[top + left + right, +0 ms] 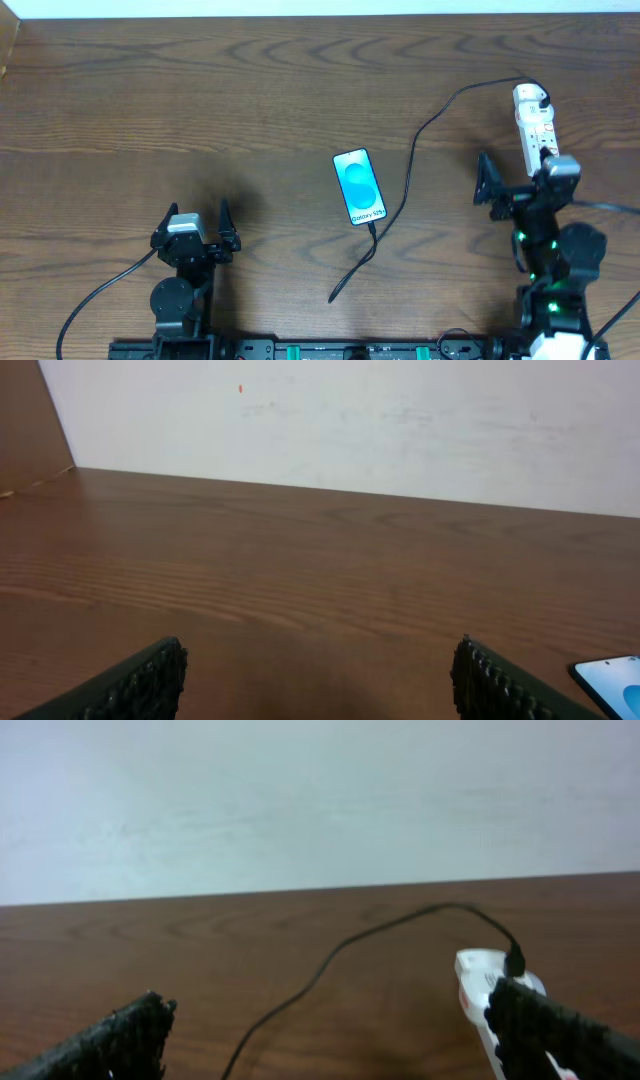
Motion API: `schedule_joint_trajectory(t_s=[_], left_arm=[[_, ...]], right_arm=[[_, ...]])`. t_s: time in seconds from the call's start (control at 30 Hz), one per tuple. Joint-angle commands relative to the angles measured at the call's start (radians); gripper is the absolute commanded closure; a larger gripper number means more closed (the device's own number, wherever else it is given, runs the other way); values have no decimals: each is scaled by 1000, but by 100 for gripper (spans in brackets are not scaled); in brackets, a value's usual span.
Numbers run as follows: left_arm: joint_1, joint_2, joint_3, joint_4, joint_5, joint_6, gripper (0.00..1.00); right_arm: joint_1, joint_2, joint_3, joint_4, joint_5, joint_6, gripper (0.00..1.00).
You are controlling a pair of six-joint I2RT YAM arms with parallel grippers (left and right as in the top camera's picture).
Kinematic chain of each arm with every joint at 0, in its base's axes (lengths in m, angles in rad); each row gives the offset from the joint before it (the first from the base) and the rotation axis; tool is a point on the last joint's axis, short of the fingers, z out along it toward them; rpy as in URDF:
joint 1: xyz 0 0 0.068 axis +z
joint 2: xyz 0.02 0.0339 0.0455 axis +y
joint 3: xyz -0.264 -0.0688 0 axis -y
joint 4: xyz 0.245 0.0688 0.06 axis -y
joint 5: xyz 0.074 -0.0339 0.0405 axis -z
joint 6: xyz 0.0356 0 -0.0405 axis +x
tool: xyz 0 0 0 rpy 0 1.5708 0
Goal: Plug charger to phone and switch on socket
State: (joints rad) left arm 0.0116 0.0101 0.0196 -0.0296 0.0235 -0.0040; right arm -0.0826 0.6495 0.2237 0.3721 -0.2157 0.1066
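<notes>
Right gripper (515, 178), jaws wide and empty, hangs right of the phone (358, 187), left gripper (198, 212) likewise to its left; the socket (528, 112) lies further right, its charger (411, 165) trailing to the phone's lower end.

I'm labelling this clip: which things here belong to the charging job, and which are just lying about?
Job: phone, charger, socket.
Lying about: only the arm cable on the table.
</notes>
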Motion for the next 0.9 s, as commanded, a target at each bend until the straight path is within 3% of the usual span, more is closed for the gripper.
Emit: schedule_joint_trajectory(t_s=[0.0, 0.27, 0.6, 0.87], left_arm=[[5, -5, -16, -43, -24, -12, 15], [5, -5, -16, -43, -24, -12, 15], [5, -5, -16, -43, -24, -12, 15], [5, -5, -16, -43, -24, -12, 15]], right_arm=[[6, -62, -75, 37, 5, 5, 1], [6, -196, -220, 57, 7, 5, 1], [32, -363, -218, -109, 97, 5, 1], [32, -581, -218, -347, 136, 4, 1]])
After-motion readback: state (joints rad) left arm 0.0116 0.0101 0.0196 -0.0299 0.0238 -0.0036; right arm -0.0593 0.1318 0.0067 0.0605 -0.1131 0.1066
